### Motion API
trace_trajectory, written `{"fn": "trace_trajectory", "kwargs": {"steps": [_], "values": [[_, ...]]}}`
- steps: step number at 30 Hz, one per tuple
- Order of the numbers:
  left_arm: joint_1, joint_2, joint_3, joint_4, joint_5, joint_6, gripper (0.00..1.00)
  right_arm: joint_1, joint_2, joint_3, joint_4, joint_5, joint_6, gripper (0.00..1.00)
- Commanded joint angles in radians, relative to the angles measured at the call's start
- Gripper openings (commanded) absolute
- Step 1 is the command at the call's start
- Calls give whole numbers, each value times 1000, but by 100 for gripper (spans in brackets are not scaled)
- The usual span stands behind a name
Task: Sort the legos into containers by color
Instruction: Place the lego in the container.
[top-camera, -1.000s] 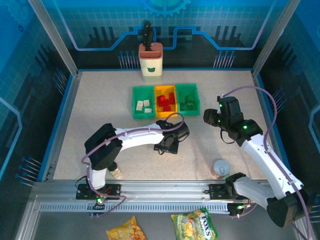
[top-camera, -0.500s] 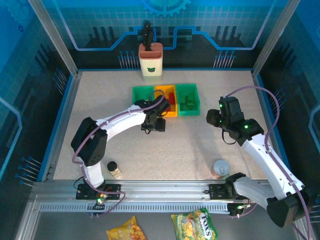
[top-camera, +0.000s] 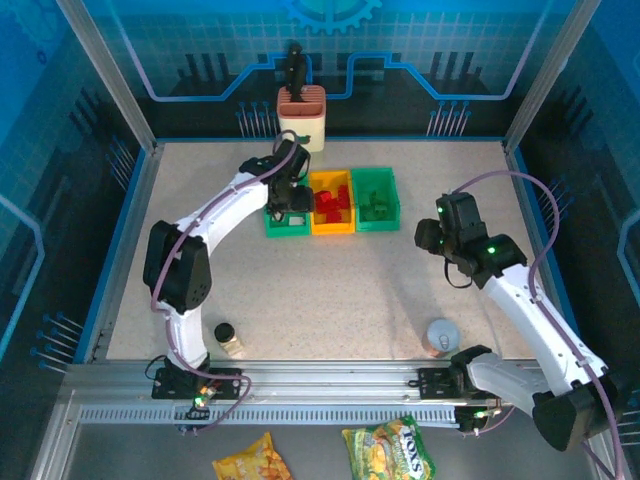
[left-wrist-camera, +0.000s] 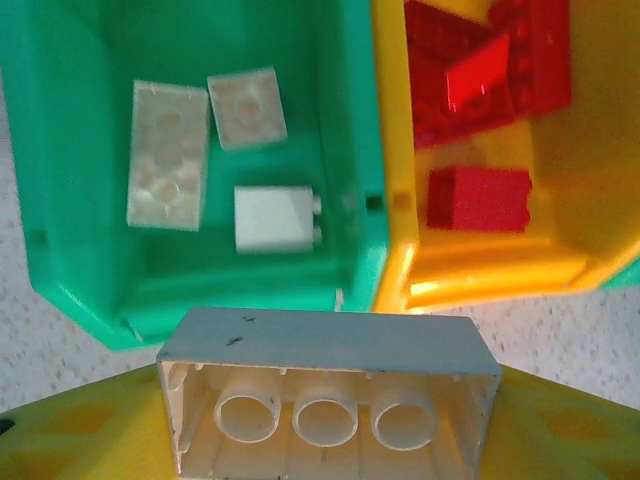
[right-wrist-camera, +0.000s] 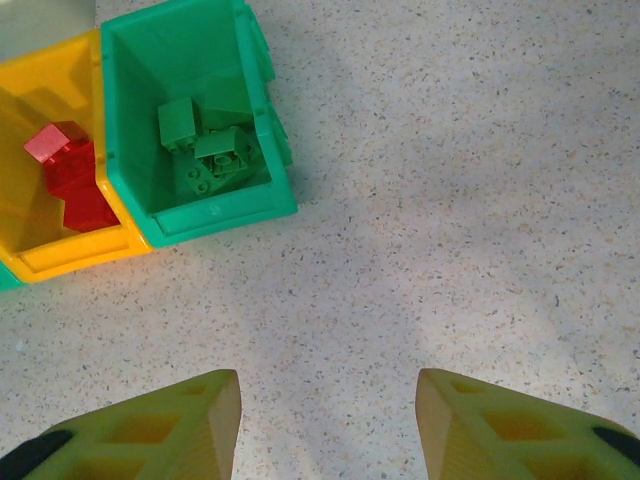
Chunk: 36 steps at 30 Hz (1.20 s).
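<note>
Since half a second ago the left gripper (top-camera: 291, 202) has swung back from the bare table (top-camera: 350, 290) in front of the bins to hang over the left green bin (top-camera: 285, 229), while the right gripper (top-camera: 426, 236) has hardly shifted, out to the right of the row. From above, the three bins sit touching side by side (left green bin, yellow bin (top-camera: 332, 230), right green bin (top-camera: 377, 224)) with a cream holder (top-camera: 300, 125) behind them, a black-capped jar (top-camera: 228, 338) near the left arm's base and a grey cup (top-camera: 441, 336) near the right one. On the left wrist camera the fingers are closed on a long cream brick (left-wrist-camera: 330, 350), its hollow underside toward the lens, above the near wall of the left green bin. Three smaller cream bricks (left-wrist-camera: 168, 155) lie on that bin's floor and red bricks (left-wrist-camera: 478, 198) lie in the yellow bin next door. On the right wrist camera the right gripper's fingers (right-wrist-camera: 150, 430) stand wide apart with nothing between them, over bare table. Green bricks (right-wrist-camera: 210, 150) are piled in the right green bin, and a few red ones show in the yellow bin touching it.
</note>
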Motion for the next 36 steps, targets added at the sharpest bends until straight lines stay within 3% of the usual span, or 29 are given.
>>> {"fn": "trace_trajectory", "kwargs": {"steps": [1,11,16,27,36], "values": [[30,55,70,-16,7,41,65,-13,10,36,-15,12,15,51],[102,211,211,2,12,75,65,-12,9,46,-22,8,9,51],[108,268,253,51,-6,100,66,-11,18,55,-27,6,10,51],[120,415,422,-12,-15,125,68,-11,12,61,-45,18,9,51],[124,423,436,-15,-18,120,75,-11,-2,67,-57,26,8,51]]}}
